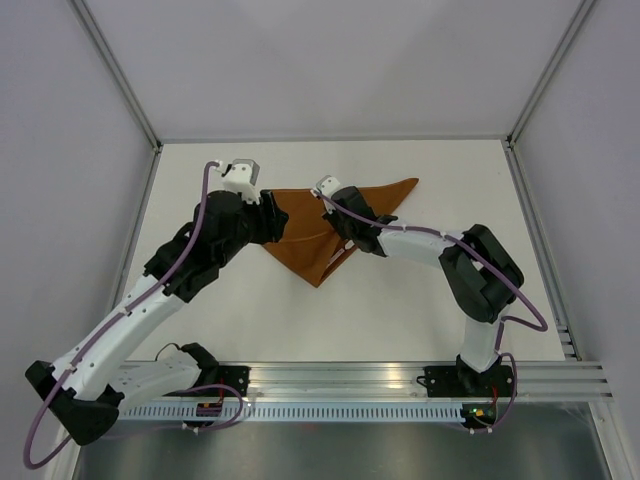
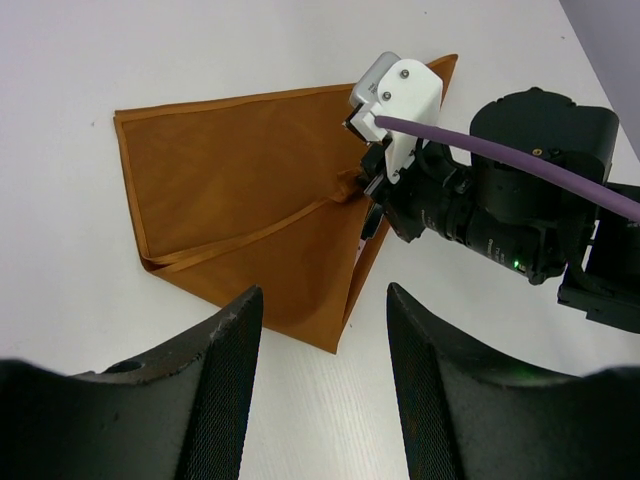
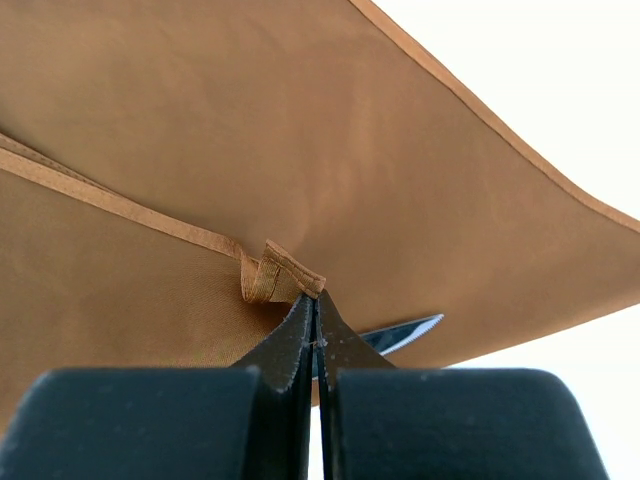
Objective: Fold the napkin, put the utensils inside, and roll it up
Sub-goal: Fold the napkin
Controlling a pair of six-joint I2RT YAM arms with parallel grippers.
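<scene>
R pincer (image 3: 312, 312) clamped on bunched napkin (image 1: 300, 250) edge; cloth part-folded on worktop (image 1: 400, 310). L pincer (image 2: 322, 300) apart, empty, above napkin.

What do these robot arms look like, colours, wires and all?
The left arm and right arm mix white segments with bulky black joints. A purple cable loops along each. The fingers are black with fine-textured pads; a small green light glows.

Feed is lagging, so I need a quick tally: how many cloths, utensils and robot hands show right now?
napkin: 1
utensil: 1, a shiny tip on the napkin, rest hidden
hands: 2, left hand open, right hand shut on the napkin
Total: 4
</scene>
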